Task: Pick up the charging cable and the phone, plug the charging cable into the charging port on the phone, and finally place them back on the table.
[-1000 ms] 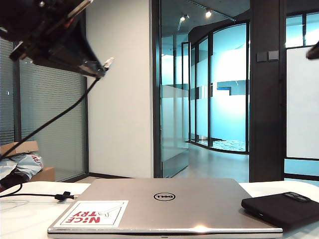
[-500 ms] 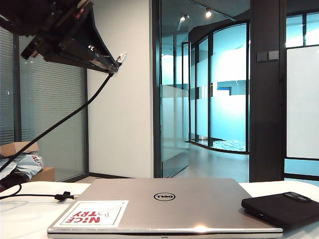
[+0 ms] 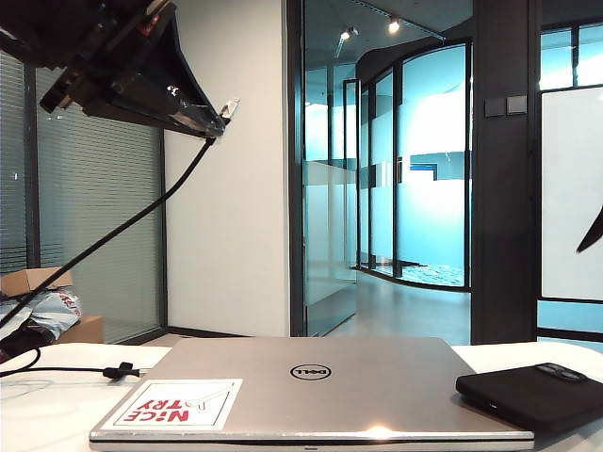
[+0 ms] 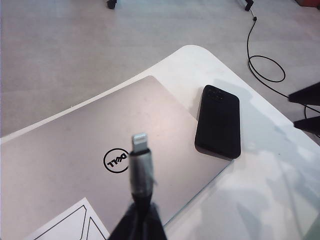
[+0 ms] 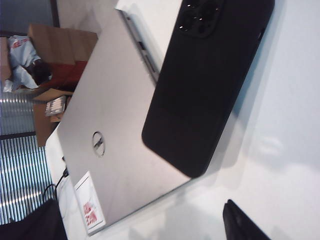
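Left gripper (image 3: 203, 121) pinches the cable (image 4: 140, 167) high at left; right gripper (image 5: 145, 222), jaws wide, should straddle the phone (image 5: 205, 85) squarely across its long edges.

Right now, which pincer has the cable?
The left pincer, raised above the table, shut on the thin black charging cable; the right pincer is open, empty.

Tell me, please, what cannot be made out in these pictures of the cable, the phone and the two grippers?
- Charging port: too small to see on the phone in any view.
- Left gripper: shut on the charging cable; left wrist view's edge cuts its fingers.
- Right gripper: only open finger tips show, cut off in every view.
- Cable's far end: leaves the exterior view's left edge.
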`<control>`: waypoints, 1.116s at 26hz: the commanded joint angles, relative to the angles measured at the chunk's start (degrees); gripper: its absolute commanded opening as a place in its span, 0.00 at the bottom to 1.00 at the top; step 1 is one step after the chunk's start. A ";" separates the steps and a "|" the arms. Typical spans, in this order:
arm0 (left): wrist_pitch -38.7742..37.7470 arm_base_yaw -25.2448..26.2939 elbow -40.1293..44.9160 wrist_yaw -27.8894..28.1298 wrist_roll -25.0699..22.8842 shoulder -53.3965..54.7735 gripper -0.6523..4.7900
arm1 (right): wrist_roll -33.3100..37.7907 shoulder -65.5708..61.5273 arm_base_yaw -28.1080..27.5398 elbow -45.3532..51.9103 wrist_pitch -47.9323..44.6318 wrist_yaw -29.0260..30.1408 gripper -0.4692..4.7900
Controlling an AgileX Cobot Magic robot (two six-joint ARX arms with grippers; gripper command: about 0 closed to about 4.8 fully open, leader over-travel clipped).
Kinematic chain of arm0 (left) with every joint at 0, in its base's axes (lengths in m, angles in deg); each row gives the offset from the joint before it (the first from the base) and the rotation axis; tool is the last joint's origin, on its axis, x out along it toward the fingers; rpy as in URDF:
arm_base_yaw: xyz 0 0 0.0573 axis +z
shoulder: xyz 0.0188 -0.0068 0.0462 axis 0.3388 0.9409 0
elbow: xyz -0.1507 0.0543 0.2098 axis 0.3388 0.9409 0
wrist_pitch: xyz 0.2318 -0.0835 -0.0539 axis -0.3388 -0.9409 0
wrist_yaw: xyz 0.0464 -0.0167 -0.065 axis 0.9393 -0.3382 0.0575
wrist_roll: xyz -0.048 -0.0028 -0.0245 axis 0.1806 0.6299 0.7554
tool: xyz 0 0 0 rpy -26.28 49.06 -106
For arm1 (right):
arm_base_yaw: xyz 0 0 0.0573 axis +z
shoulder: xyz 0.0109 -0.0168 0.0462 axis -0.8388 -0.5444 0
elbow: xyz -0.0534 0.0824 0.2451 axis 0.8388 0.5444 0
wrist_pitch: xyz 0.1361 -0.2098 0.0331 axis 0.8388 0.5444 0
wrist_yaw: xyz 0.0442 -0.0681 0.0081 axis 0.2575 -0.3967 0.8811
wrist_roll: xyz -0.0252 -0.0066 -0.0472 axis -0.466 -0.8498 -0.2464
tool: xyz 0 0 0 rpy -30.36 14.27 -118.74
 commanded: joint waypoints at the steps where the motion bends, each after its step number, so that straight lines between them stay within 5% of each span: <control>1: 0.76 0.00 -0.33 -0.28 0.15 -0.17 0.11 | 0.72 -5.88 0.02 0.04 -7.45 0.09 0.94; 29: 0.87 0.00 -0.33 -0.28 0.15 -0.17 0.11 | 14.19 -48.61 0.00 0.02 -48.11 3.56 0.94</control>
